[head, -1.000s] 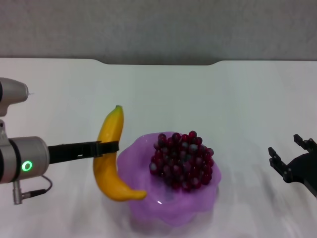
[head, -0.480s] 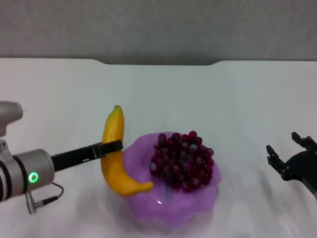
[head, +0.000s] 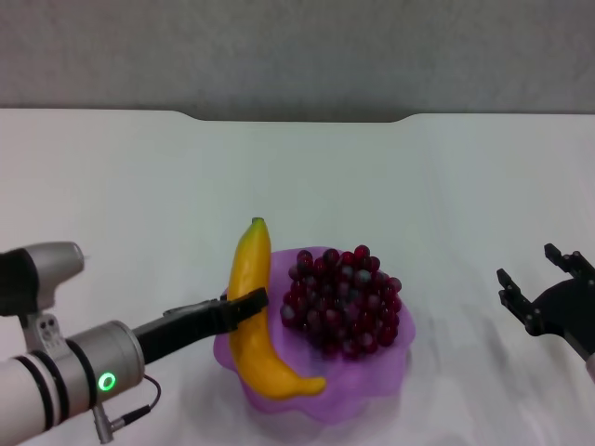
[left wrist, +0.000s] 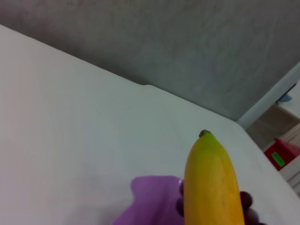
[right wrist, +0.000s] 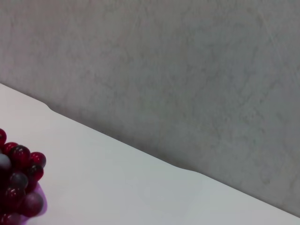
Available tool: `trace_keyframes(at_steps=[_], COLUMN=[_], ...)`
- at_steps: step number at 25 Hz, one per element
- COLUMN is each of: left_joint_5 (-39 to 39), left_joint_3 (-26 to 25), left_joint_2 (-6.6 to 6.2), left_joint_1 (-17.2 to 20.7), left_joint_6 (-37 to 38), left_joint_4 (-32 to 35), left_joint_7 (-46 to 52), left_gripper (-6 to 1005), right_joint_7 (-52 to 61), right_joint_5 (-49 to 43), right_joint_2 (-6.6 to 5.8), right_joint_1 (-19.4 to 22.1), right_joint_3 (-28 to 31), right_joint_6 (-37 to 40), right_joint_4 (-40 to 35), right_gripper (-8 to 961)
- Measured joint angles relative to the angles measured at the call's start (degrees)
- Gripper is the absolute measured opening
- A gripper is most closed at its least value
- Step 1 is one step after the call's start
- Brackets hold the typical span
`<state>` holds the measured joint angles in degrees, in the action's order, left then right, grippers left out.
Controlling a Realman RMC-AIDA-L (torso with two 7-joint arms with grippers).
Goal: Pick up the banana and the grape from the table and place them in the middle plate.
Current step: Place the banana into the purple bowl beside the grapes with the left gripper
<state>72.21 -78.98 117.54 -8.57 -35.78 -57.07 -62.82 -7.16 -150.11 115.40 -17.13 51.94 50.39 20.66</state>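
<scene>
In the left wrist view, the lower part of the banana (left wrist: 213, 187) runs off the frame edge and covers most of the grape (left wrist: 247, 200) and much of the middle plate (left wrist: 152, 199). In the right wrist view, only a few berries show at the frame edge. In the head view, the right gripper (head: 546, 287) is cut off by the frame edge.

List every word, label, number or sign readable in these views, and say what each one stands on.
No readable text in any view.
Curved yellow banana, dark red-purple grape bunch, translucent purple scalloped plate, white table: no print.
Left gripper, shut on the banana: only a green ring light on its arm, no characters.
Red box off the table's edge: green label, too blurred to read.
Right gripper: open, unmarked.
</scene>
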Motion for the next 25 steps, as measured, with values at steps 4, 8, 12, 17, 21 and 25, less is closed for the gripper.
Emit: trace_keyframes(at_steps=[4,8,12,17,21,25], left_joint_5=[-6.0,-10.3,-11.7,-11.8,-12.4,-16.1], left_joint_3=[3.6,4.8,7.5,8.8,8.9,8.9], left_joint_2=[0.02,0.05,0.14,0.25,0.3,0.25], left_joint_1=[-1.8,-5.5,-7.9,-8.4,-8.5,-7.9], left_joint_6=[5.0,5.6,6.7,9.5,10.8,10.7], left_joint_4=[3.3,8.0,9.7,9.8,9.9,9.9], left_joint_7=[-5.0,-6.9,-7.4,-7.5,-7.7,-11.3], left_gripper=[498,499,499,527,549,570], right_joint_7=[-0.1,-0.1,-0.1,-0.1,-0.1,-0.1], right_joint_5=[-0.1,-0.1,-0.2,-0.4,-0.3,-0.2], right_joint_2=[0.0,0.0,0.0,0.01,0.0,0.0], right_joint_1=[0.0,0.0,0.0,-0.2,-0.3,-0.1], right_joint_3=[0.0,-0.1,-0.1,-0.1,-0.1,-0.1], right_joint_6=[0.0,0.0,0.0,0.0,0.0,0.0], right_joint_4=[0.3,0.4,0.4,0.3,0.3,0.3], right_gripper=[724,724,724,724,724,724])
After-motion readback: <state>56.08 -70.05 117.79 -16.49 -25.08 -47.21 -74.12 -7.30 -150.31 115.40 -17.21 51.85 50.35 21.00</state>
